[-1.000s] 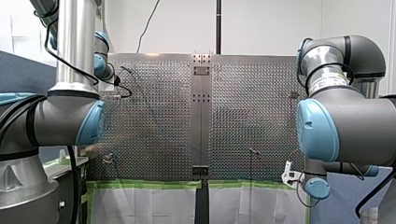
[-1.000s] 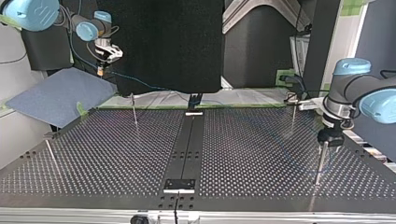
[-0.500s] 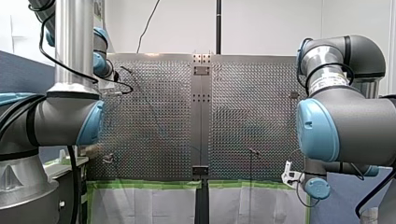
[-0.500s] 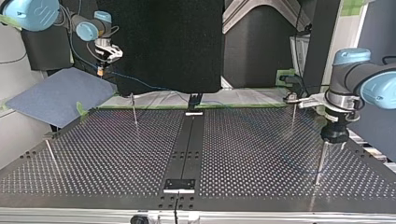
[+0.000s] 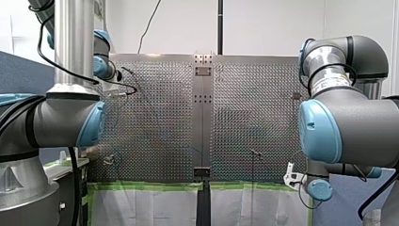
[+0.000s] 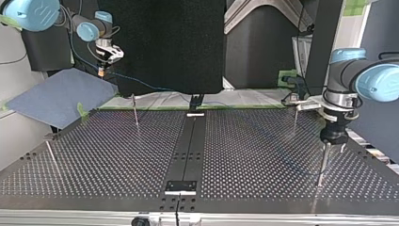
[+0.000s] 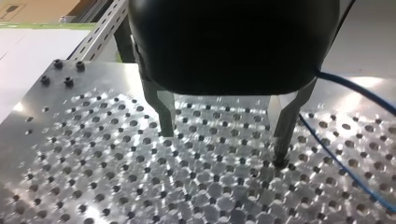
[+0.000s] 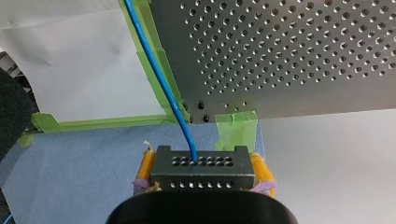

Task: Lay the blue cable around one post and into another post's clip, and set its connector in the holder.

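Since a second ago my left arm's blue-capped joints have swung higher at the top view's 3 o'clock. Its gripper has stayed over the same post, and my right arm has not moved.

The cable (image 8: 159, 79) ends in the black connector (image 8: 203, 173). The right gripper (image 8: 203, 163) pinches the connector between its yellow pads (image 8: 145, 164). From there the cable runs ahead over the green tape (image 8: 154, 60) onto the table (image 8: 289, 56).

In the top view this gripper (image 6: 104, 59) hangs at 10 o'clock, beyond the table's far edge and above a blue mat (image 6: 61, 96). The cable (image 6: 141, 84) slants from it toward 4 o'clock.

The left gripper (image 6: 332, 141) sits atop a thin post (image 6: 322, 165) at 4 o'clock. In its wrist view its metal fingers (image 7: 164, 109) are spread with nothing between them (image 7: 224, 140). The cable (image 7: 345, 158) lies on the table just beside one finger.
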